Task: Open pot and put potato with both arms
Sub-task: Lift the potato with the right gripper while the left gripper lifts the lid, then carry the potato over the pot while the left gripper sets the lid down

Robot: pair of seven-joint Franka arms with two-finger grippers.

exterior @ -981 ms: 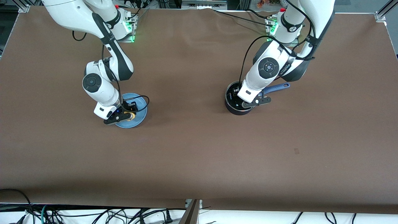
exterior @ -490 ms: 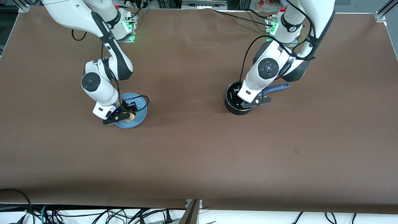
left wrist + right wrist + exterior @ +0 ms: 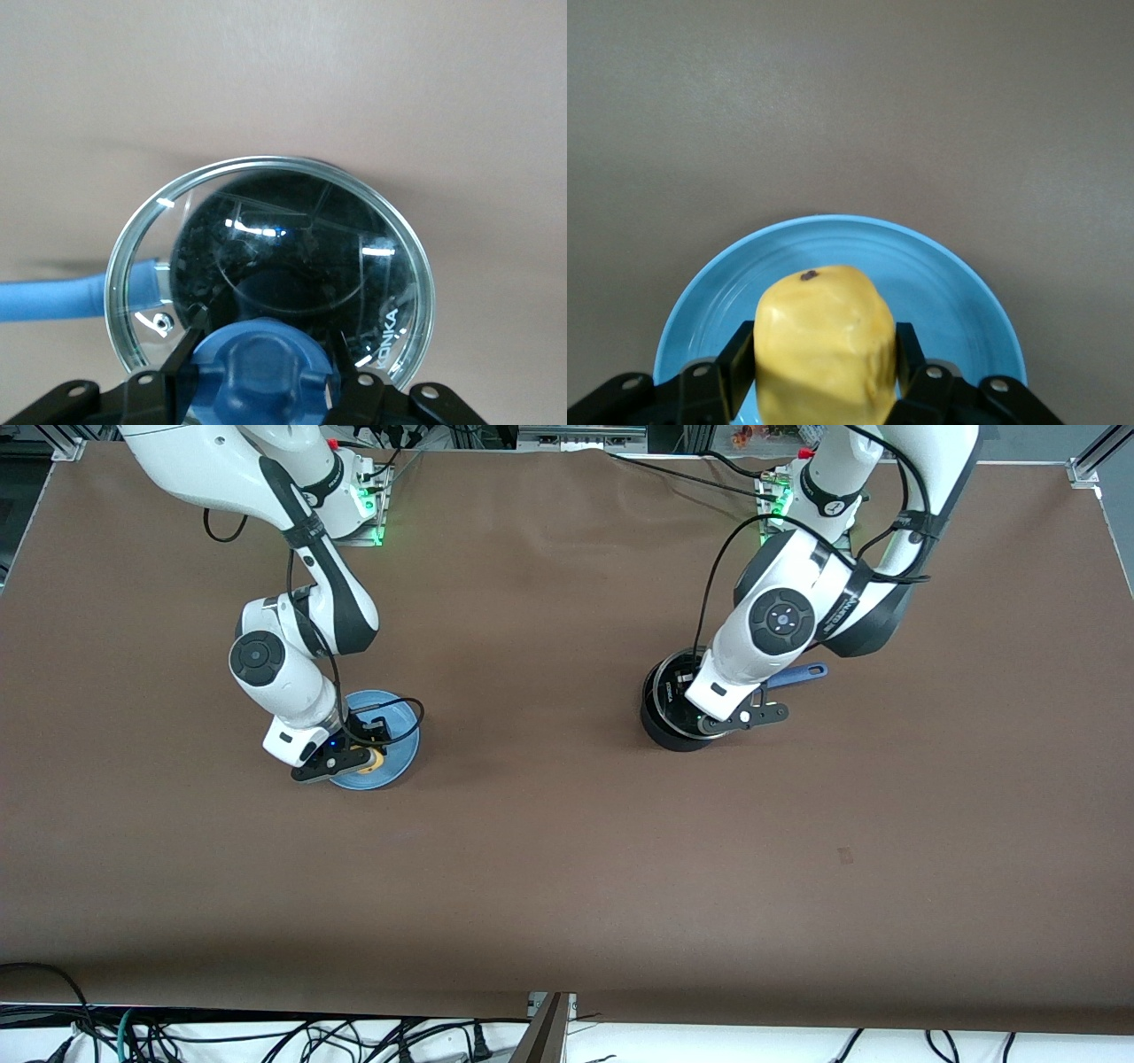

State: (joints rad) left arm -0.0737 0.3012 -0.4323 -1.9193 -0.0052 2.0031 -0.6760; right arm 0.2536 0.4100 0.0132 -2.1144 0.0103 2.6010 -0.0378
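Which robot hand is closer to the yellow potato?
Right. The right gripper is partly open around the potato above the blue plate. The left gripper grips the lid's knob over the pot.

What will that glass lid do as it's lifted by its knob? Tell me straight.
The glass lid is probably rigid and breakable. It may tilt, since the left gripper pinches only its blue knob. Its smooth, shiny surface looks slippery, and it seems already raised off the pot.

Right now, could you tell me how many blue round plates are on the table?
1: the flat blue round plate lies toward the right arm's end, under the right gripper and yellow potato.
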